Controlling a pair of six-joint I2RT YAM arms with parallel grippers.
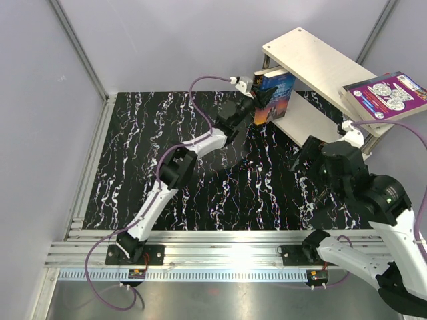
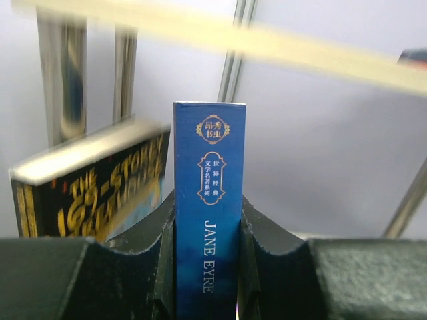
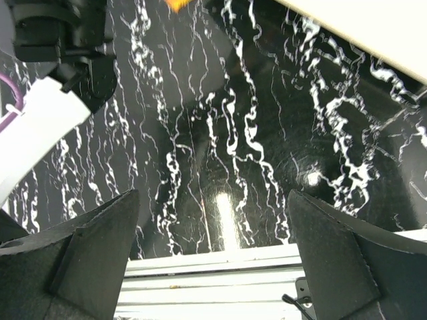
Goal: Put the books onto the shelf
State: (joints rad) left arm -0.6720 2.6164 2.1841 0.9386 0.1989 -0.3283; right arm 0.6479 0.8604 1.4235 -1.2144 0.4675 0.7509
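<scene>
Left gripper (image 2: 208, 223) clamps Jane Eyre (image 2: 209, 167) upright between its jaws, under the shelf (image 1: 320, 63) top board. Right gripper (image 3: 213, 267) gapes empty.

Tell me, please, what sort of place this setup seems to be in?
Probably a robotics lab test cell: grey panel walls enclose a black marbled table, the left arm and right arm are bolted to an aluminium rail, and a small shelf stands as a prop.
</scene>
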